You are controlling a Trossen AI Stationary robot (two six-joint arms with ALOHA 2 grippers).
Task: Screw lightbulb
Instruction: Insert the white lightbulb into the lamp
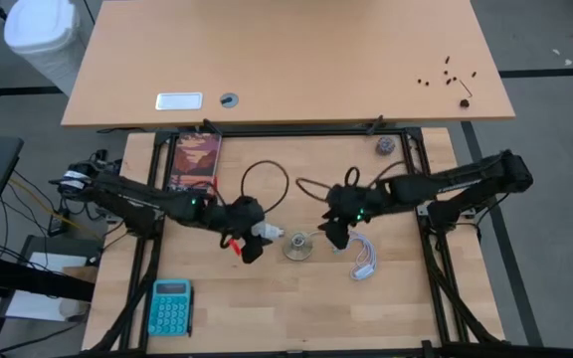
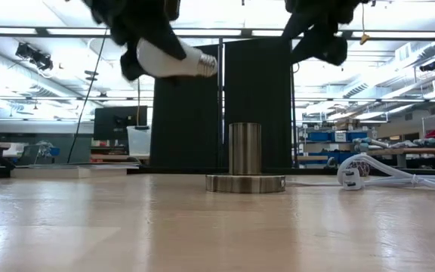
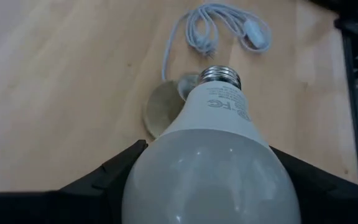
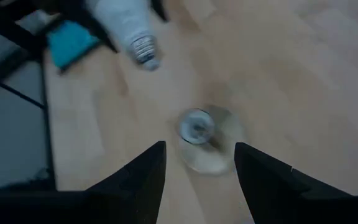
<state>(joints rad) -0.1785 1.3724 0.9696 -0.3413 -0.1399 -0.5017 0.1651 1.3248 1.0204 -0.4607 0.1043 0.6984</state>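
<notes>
The white lightbulb (image 1: 267, 233) is held above the table by my left gripper (image 1: 250, 242), left of the socket; its silvery screw base (image 2: 206, 65) points toward the socket. The socket (image 1: 298, 246), a metal cylinder on a round disc, stands on the table (image 2: 245, 160). My right gripper (image 1: 334, 233) is open and empty, above and just right of the socket (image 4: 197, 127). The bulb also shows in the right wrist view (image 4: 129, 25). My left gripper holds the lightbulb by its frosted dome (image 3: 210, 180), one finger (image 3: 107, 177) on each side of the dome's widest part. The fingers come from the table's left, roughly along the bulb. The bulb is lifted clear, nearly level, its base tipped slightly down toward the socket.
A white cable with an inline switch (image 1: 364, 257) lies right of the socket. A teal calculator (image 1: 170, 306) lies near the front left. A book (image 1: 195, 159) lies at the far left. A black cable loop (image 1: 267, 179) lies behind the grippers.
</notes>
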